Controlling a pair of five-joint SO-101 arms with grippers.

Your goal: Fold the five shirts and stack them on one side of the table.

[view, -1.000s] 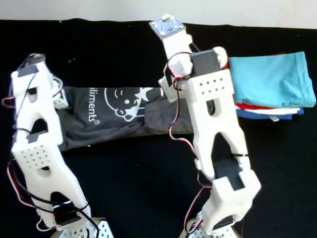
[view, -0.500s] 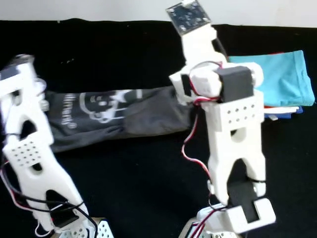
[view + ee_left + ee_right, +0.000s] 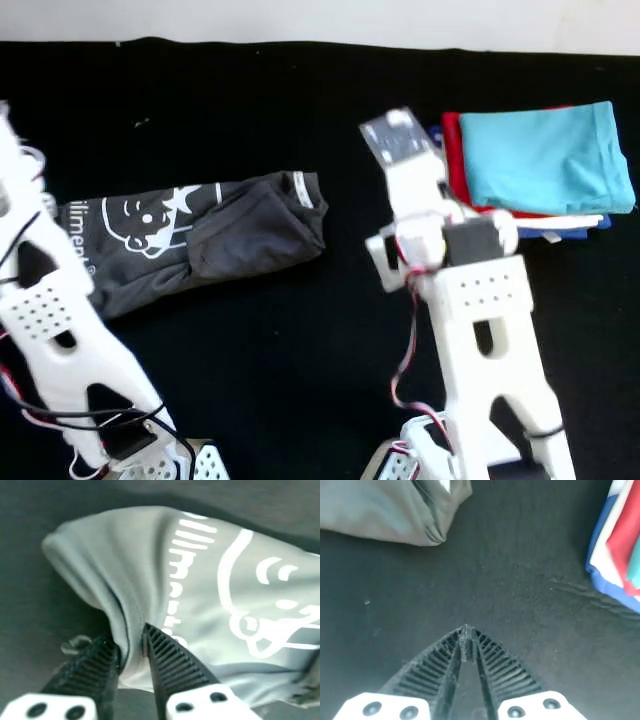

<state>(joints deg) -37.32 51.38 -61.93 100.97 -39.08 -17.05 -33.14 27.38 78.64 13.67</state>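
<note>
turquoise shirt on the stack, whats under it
Under the turquoise shirt lie folded shirts: a red edge, then a white edge and a blue edge peek out. Their bodies are covered, so the exact count is unclear.

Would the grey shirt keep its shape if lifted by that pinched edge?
Probably not: the grey shirt bunches and creases where the left gripper pinches it, so it looks floppy. Being thin cloth, it is likely light, and its loose fold may fall open.

Bright, even light; black table [image 3: 300, 120] swallows shadows; soft shadow under gray shirt [image 3: 150, 580] fold.
</note>
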